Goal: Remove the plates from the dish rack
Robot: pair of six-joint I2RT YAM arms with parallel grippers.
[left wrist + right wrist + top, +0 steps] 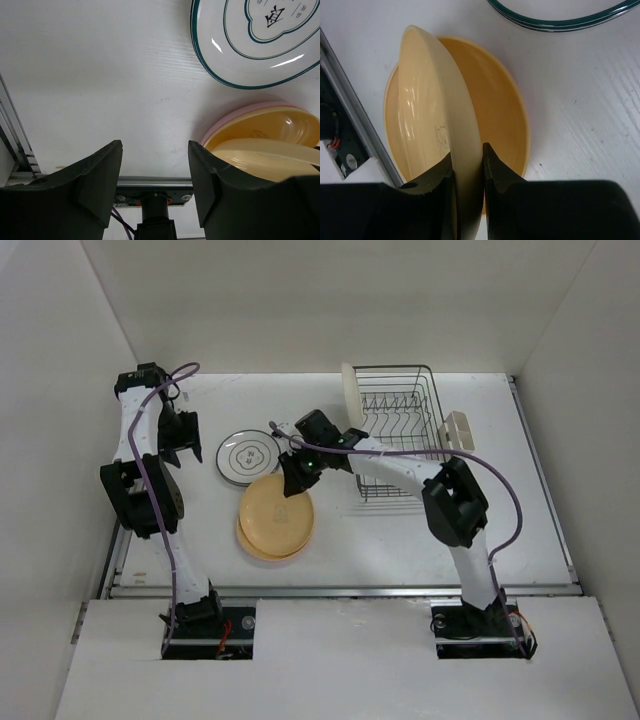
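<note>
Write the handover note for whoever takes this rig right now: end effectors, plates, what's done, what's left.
Left end effector: open, empty, above the table near the ringed plate.
Right end effector: shut on the rim of a cream plate, held tilted over the yellow-orange plate.
Done: ringed plate lies flat on the table; yellow-orange plate is stacked on the pink plate.
Left: set the held plate down, then fetch the second cream plate, standing at the left end of the dish rack.

Table (420,535) holds ringed plate (248,457), plate stack (262,542), dish rack (396,406).
</note>
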